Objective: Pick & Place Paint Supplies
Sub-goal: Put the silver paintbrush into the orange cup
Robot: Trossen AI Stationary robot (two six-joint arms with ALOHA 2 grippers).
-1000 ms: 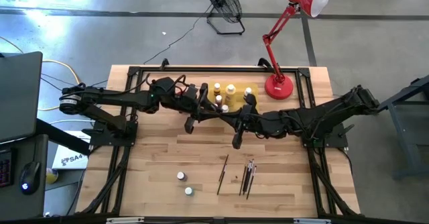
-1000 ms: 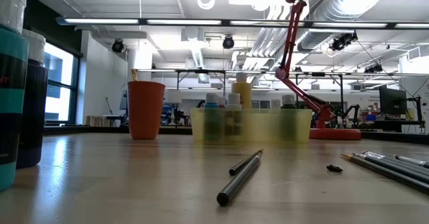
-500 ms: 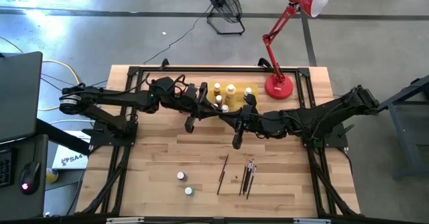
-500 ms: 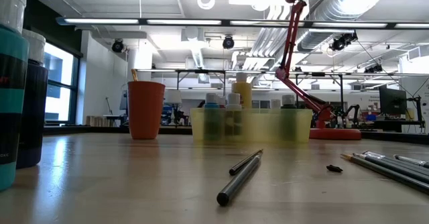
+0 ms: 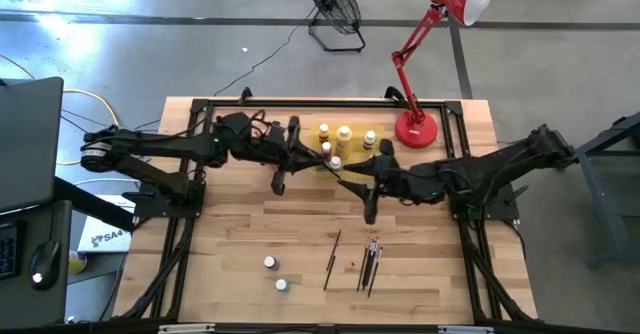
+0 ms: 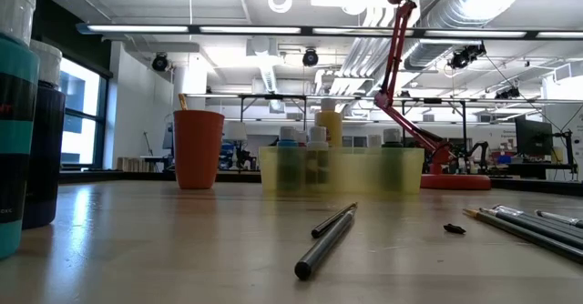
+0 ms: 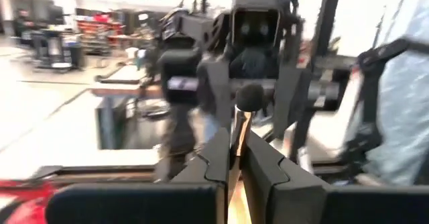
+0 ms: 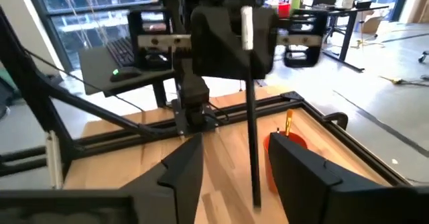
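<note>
A handover in mid-air above the desk (image 5: 230, 224) is judged to be in progress. A thin paintbrush (image 7: 239, 120) is pinched between the pressed-together fingers of the left end effector (image 7: 234, 158), while the right end effector (image 8: 231, 162) is spread, with the brush shaft seen between its fingers, untouched. Several small bottles (image 5: 344, 134) are already placed in the yellow tray (image 6: 405, 172) beside the red cup (image 6: 198, 149). Two white-capped bottles (image 5: 270, 263) and a cluster of loose brushes (image 5: 372, 262) are left on the desk, so the task is judged roughly half done.
</note>
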